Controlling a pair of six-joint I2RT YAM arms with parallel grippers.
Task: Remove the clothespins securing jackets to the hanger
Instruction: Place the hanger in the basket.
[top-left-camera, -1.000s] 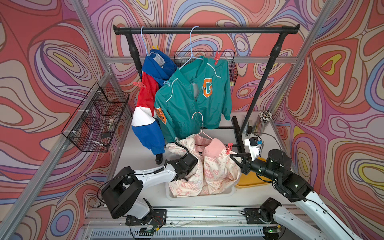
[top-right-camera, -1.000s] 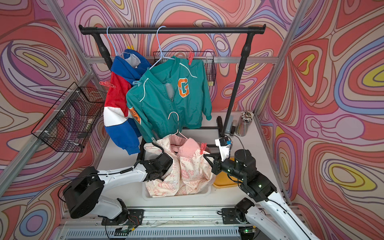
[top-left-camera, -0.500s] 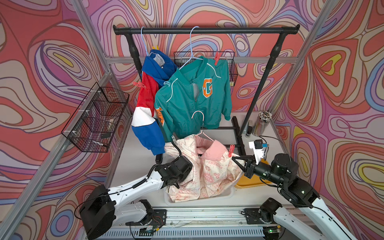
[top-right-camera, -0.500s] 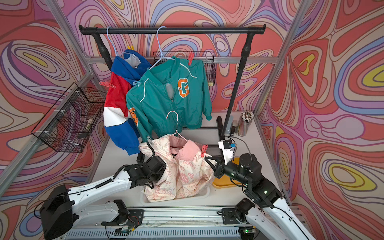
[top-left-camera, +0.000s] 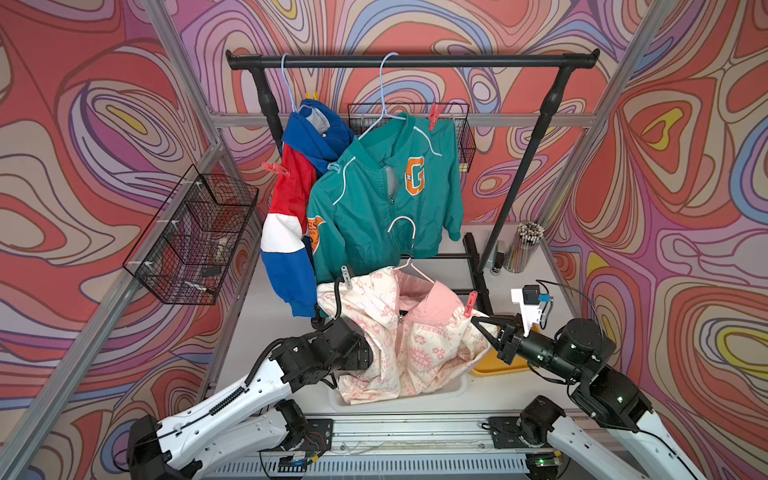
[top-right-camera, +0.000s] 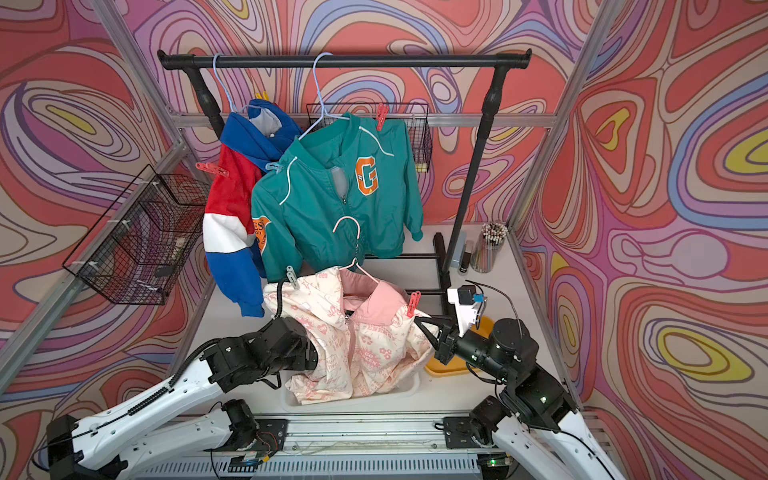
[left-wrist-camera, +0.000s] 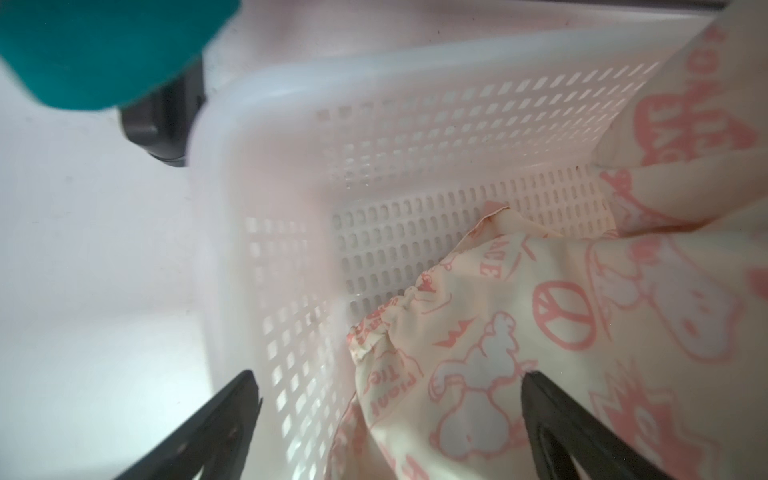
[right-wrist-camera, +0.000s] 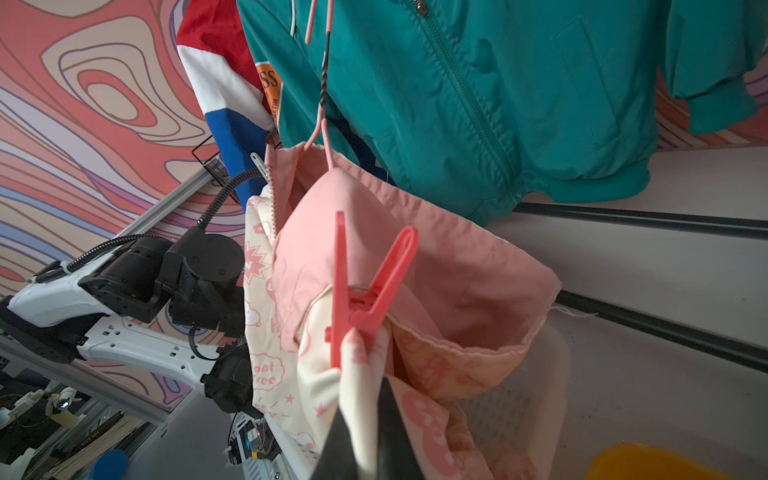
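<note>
The pink-and-cream jacket (top-left-camera: 415, 345) (top-right-camera: 361, 349) sags on its pink hanger (top-left-camera: 405, 249) over a white basket. A red clothespin (top-left-camera: 470, 304) (right-wrist-camera: 365, 291) pins one shoulder and a grey clothespin (top-left-camera: 345, 276) pins the other. My right gripper (top-left-camera: 478, 323) (right-wrist-camera: 370, 399) is shut on the cream fabric just under the red clothespin. My left gripper (left-wrist-camera: 388, 382) is open at the jacket's other side, one finger against the sleeve, holding nothing. The teal jacket (top-left-camera: 374, 216) carries a red clothespin (top-left-camera: 434, 116) and a light blue one (top-left-camera: 334, 168). The blue-red-white jacket (top-left-camera: 291, 216) carries a red clothespin (top-left-camera: 275, 169).
The white slotted basket (top-left-camera: 457, 388) (left-wrist-camera: 291, 124) sits at the table's front, with a yellow dish (top-left-camera: 494, 368) beside it. A black rack bar (top-left-camera: 415, 62) spans the back. A wire basket (top-left-camera: 195, 237) hangs left, and a cup of pencils (top-left-camera: 523, 245) stands back right.
My left arm has stretched out from its folded pose, and its gripper has moved up the jacket's side. The right gripper drifted a little right with the shoulder fabric.
</note>
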